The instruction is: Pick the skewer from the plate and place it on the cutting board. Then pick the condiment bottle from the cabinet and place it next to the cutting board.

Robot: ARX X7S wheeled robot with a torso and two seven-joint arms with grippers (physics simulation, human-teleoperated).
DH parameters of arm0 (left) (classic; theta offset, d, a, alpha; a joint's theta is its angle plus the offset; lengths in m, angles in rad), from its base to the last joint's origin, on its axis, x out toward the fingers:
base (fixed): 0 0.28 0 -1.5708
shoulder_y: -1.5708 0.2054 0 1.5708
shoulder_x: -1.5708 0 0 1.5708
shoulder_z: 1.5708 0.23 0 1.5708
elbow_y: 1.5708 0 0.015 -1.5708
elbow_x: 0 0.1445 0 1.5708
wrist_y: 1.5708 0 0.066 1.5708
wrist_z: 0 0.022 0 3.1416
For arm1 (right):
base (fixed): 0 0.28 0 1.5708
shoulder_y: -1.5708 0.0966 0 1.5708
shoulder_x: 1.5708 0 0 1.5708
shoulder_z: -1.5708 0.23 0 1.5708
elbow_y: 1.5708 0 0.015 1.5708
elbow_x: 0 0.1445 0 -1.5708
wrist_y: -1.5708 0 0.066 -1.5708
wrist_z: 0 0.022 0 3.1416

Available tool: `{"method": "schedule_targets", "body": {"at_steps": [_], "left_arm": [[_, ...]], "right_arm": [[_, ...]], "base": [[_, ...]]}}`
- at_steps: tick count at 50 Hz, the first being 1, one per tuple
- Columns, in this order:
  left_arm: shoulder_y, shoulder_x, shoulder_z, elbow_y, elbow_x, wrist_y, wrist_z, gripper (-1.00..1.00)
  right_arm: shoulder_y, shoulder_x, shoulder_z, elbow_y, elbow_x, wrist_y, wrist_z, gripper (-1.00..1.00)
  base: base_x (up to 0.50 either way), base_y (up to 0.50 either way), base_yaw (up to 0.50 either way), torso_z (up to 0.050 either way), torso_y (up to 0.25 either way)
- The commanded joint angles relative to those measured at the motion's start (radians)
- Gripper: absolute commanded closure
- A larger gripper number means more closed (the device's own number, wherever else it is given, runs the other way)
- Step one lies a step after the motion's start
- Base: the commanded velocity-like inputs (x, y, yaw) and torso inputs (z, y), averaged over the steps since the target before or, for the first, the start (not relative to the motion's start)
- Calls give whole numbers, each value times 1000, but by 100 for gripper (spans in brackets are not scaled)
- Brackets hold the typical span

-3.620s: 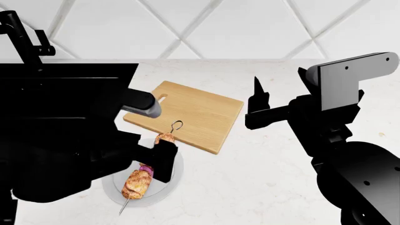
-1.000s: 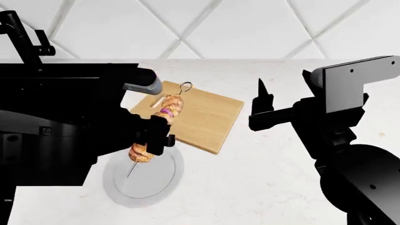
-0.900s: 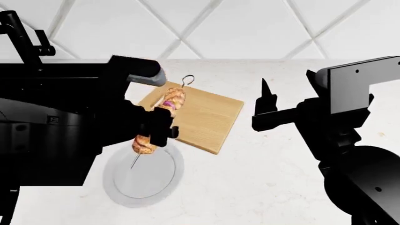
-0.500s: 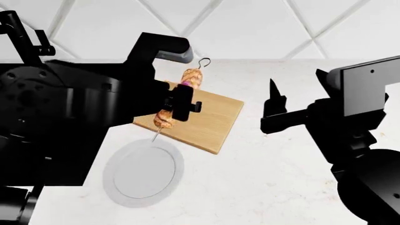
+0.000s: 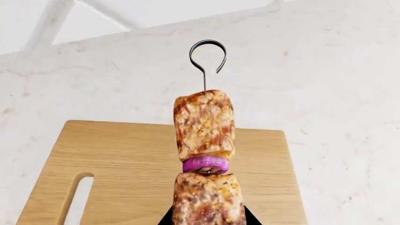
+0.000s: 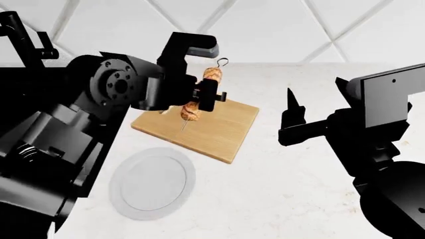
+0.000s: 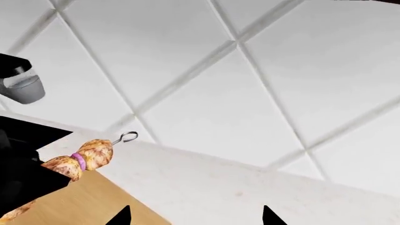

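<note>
Your left tool [image 6: 207, 95] is clenched around the middle of the skewer [image 6: 201, 94] and holds it up in the air above the cutting board [image 6: 212, 130]. The skewer does not touch the board. It is held roughly level: its looped end [image 6: 222, 61] is the back end, over the far edge of the board, and its thin point [image 6: 184, 127] is the front end, over the left part of the board.

In the left wrist view you see the loop [image 5: 207, 52] at the end of the rod, then a browned meat chunk [image 5: 204, 124], then a purple onion piece [image 5: 206, 164], then a second chunk close to the tool. The cutting board [image 5: 131, 168] lies flat on the counter [image 5: 350, 93] under the food, and its slot hole [image 5: 74, 197] is to one side of the skewer.

The plate [image 6: 151, 182] lies on the counter near the front corner of the cutting board, apart from it, and nothing is on it.

Your right tool [image 6: 315, 107] is to the right of the cutting board, above the counter [image 6: 285, 174]. Its two fingers are spread apart and there is nothing between them. In the right wrist view the two fingertips [image 7: 120, 216] also stand well apart, and the skewer [image 7: 84, 158] appears beyond them over a corner of the board [image 7: 87, 201], with the tiled wall [image 7: 250, 70] behind.
</note>
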Motion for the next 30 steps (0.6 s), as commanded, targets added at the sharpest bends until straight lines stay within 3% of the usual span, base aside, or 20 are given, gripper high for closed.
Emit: {"method": "schedule_targets", "body": {"at_steps": [1,12,30], "left_arm": [[-29,94,83,-244,118,110,159,100],[-35,167,132,-441,172,191,257,100],[-17,175,271,-516,67,251,271,100]], "right_arm": [[-40,21,-22,25,-21,-67,-12,-100],[-51,25,-20,23,-14,-69,-7,-100],[-44,27,-24,25,0,-63,4,-100]], "base": [[0,0,0,0,0],[0,0,0,0,1],[0,0,0,0,0]]}}
